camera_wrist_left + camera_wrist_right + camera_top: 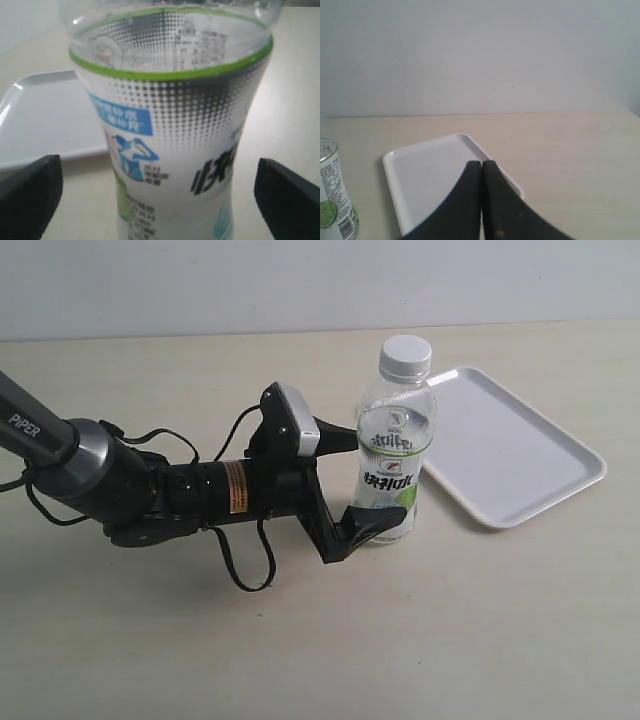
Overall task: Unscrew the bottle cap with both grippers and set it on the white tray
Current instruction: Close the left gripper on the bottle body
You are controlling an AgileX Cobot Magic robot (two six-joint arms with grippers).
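Observation:
The clear bottle (pixel 395 455) with its white-and-green label stands upright on the table, just left of the white tray (pixel 520 455). Its white ribbed cap (pixel 406 355) sits on the neck. My left gripper (pixel 368 478) is open and straddles the labelled body. In the left wrist view the bottle (pixel 175 125) fills the space between the fingers (pixel 30 195), with a gap on each side. My right gripper (pixel 481 167) is shut on nothing, hovering with the tray (pixel 425 175) beyond it and the bottle (pixel 332 200) at the frame edge. The exterior view does not show the right gripper.
The dark grey left arm marked "PIPER" (pixel 60 440) lies low across the left of the table with loose cables (pixel 245 560). Part of the tray (pixel 45 115) shows behind the bottle in the left wrist view. A pale wall (pixel 300 280) stands behind the beige table.

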